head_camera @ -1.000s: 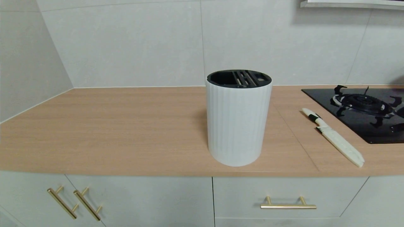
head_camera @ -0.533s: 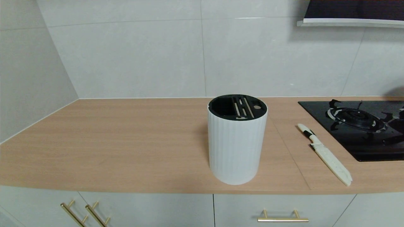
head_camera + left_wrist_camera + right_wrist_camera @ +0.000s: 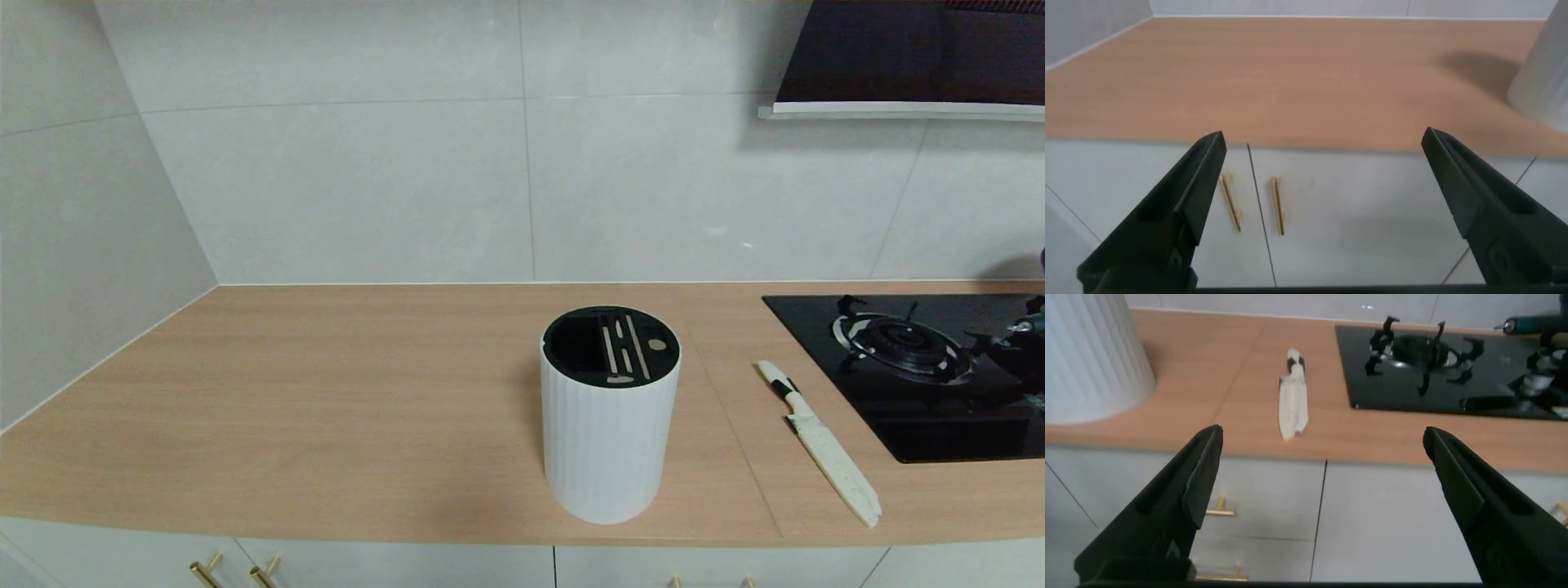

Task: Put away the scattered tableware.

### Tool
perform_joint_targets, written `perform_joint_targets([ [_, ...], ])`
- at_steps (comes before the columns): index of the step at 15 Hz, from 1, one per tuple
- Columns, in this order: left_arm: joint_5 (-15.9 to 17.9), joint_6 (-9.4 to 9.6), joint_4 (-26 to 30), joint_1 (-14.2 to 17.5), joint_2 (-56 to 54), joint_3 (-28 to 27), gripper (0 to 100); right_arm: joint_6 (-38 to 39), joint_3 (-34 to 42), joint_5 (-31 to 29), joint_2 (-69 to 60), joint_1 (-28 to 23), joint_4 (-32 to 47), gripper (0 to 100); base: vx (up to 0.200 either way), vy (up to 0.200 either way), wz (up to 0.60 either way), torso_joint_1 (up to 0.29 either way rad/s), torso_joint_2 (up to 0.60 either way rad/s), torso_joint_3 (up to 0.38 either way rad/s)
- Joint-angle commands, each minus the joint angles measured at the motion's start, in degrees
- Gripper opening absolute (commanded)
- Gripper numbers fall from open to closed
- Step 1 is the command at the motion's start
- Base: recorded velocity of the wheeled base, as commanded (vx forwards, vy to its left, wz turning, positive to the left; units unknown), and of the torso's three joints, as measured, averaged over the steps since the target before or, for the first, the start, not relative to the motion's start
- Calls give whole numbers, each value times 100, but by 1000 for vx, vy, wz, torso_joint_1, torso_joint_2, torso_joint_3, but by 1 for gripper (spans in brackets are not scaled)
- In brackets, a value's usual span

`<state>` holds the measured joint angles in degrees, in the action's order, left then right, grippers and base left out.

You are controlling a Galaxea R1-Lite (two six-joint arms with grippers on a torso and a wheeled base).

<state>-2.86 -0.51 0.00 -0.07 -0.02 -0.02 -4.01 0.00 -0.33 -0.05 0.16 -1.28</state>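
Note:
A white ribbed knife holder (image 3: 610,425) with a black slotted top stands near the front of the wooden counter (image 3: 351,392); its side shows in the left wrist view (image 3: 1545,69) and the right wrist view (image 3: 1090,355). A cream knife (image 3: 816,441) with a black band on its handle lies flat to the holder's right, blade toward the counter edge, also seen as the knife (image 3: 1293,392). My left gripper (image 3: 1323,220) is open, held in front of the cabinet below the counter edge. My right gripper (image 3: 1323,514) is open too, low before the cabinet front, short of the knife.
A black gas hob (image 3: 914,367) with a burner sits at the counter's right end, beside the knife. A range hood (image 3: 906,65) hangs above it. Cabinet doors with gold handles (image 3: 1253,204) lie below the counter. Tiled walls close the back and left.
The head camera has risen or tilted up, so the counter, holder and knife sit lower in the picture and the hood has come into view. Nothing on the counter has moved.

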Motion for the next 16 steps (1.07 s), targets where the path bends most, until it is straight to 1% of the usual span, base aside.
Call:
perform_joint_targets([
  [1,-4,-2,0,-1,2,2,100,-3,0,-2,5,2,-4,100,0,0,0,261,-564,-300],
  [5,-4,-2,0,-1,2,2,100,-3,0,-2,5,2,-4,100,0,0,0,278,-592,-314],
  [9,-4,-2,0,-1,2,2,100,-3,0,-2,5,2,-4,100,0,0,0,209,-427,-225],
  [13,-4,-2,0,-1,2,2,100,6,0,-2,5,2,-4,100,0,0,0,172,-356,-185],
  [16,-4,-2,0,-1,2,2,100,-12,0,-2,14,2,-4,100,0,0,0,26,-42,-24],
])
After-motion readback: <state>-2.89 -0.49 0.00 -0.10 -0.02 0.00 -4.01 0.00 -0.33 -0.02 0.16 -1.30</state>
